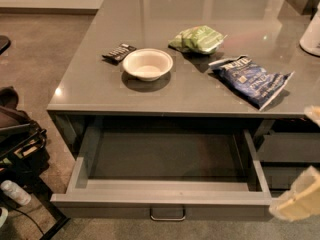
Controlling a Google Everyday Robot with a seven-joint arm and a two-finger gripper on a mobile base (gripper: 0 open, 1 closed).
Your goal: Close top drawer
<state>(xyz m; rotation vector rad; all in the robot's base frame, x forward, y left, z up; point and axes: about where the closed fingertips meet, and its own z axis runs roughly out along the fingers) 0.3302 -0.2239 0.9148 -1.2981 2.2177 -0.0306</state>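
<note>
Plainly, the top drawer (165, 198) stands pulled far out from under the grey counter (100, 91), its deep grey tray bare and its flat front nearest the camera, with the small metal loop handle (167, 215) at the centre of that front. The gripper (299, 203) shows as a pale, cream-coloured shape at the lower right edge, just beside the drawer's right front corner and below the level of the counter top; whether it is apart or together I cannot tell. On the counter a white bowl (147, 64) sits near the left front, with a small dark packet (119, 51) touching or just behind its left side. A green bag (196, 39) lies further back, and a blue chip bag (250, 79) lies to the right of the bowl. Two shallower grey drawer fronts (285, 146) sit right of the open drawer. A black bag (17, 139) rests on the floor at left
</note>
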